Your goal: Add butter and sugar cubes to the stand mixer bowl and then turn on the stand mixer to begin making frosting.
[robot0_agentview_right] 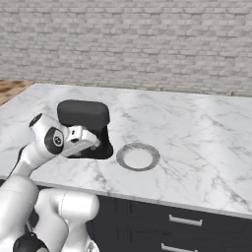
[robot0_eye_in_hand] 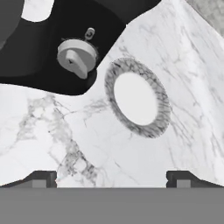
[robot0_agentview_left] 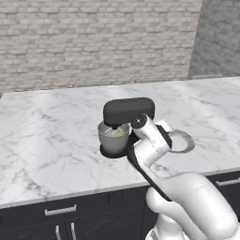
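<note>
In the middle of the left base view, on the white marble counter (robot0_agentview_left: 56,136), stands the black stand mixer with a rounded head (robot0_agentview_left: 127,112). Under its head sits the round grey metal bowl (robot0_agentview_left: 112,138), and inside the bowl a pale yellow piece shows, which seems to be the butter (robot0_agentview_left: 120,133); it is too small to tell more, and I cannot make out the sugar cubes there. At the right of the mixer, partly hidden behind the white arm, lies the flat round grey plate with a white centre (robot0_agentview_left: 183,142).

In the right base view the same mixer is at the centre left of the frame, and the plate lies just beside its base, to the right of it and a little lower. The two-finger gripper (robot0_agentview_right: 93,141) is in front of the mixer's side, at the left of the plate.

In the hand view the small silver side knob (robot0_eye_in_hand: 77,56) of the mixer is in the upper left, on the black body, with a tiny silver lever just above it. The plate is at the centre, near the black base. The two dark finger tips (robot0_eye_in_hand: 40,178) stand at the bottom corners of the frame, wide apart, with nothing between them.
</note>
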Tool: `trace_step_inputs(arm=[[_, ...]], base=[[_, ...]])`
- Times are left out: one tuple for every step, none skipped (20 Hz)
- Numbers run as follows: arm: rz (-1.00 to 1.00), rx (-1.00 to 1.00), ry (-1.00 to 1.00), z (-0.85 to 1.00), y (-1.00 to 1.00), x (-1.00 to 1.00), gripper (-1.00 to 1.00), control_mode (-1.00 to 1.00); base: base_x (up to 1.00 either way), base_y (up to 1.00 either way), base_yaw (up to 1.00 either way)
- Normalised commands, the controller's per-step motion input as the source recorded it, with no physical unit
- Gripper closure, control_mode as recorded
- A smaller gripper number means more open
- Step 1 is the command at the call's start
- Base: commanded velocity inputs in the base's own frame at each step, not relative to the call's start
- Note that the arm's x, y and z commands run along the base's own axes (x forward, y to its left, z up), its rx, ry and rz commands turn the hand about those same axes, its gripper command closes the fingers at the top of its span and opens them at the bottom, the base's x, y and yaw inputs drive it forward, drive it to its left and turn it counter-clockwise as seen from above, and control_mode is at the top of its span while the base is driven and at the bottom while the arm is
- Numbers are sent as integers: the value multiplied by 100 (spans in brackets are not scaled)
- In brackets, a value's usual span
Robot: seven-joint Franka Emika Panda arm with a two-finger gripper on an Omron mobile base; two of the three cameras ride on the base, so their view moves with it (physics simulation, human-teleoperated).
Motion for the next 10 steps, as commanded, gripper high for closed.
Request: trace_step_inputs(arm=[[4, 2, 0, -22, 31, 34, -100, -100], [4, 2, 0, -20, 31, 34, -100, -100], [4, 3, 0, -16, 32, 36, -100, -100], [4, 3, 0, -16, 32, 35, -100, -100], [4, 3, 0, -12, 24, 37, -100, -100], [3, 3, -1, -5, 19, 38, -100, -100], [3, 3, -1, -3, 14, 37, -100, -100], [3, 3, -2, 0, 9, 38, -100, -100], [1, 2, -1, 0, 4, 40, -100, -100], [1, 0, -2, 0, 0, 36, -100, -100]], base=[[0, 0, 0], [0, 0, 0], [0, 0, 0], [0, 0, 0], [0, 0, 0], [0, 0, 0], [0, 0, 0], [0, 0, 0], [0, 0, 0], [0, 0, 0]])
